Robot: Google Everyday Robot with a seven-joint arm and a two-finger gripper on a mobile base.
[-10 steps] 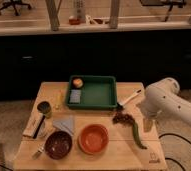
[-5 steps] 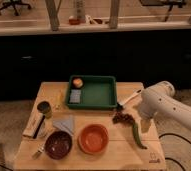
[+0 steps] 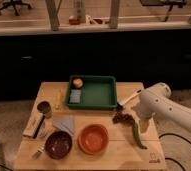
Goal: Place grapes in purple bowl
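Grapes (image 3: 122, 118) just beside pincer (image 3: 123, 104), nr green tray (image 3: 99, 93) corner; pincer open/shut: can't tell.

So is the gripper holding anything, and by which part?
Nothing that shows: the gripper hangs near the tray corner, grapes lying on the table beside it.

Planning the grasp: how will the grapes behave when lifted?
The grapes look like a lumpy, loose cluster, so probably floppy and squashable. Round berries may roll if detached. The gripper hovers just beyond them, near the green tray corner.

Dim warm light; end effector (image 3: 136, 117) beside grapes (image 3: 122, 118)
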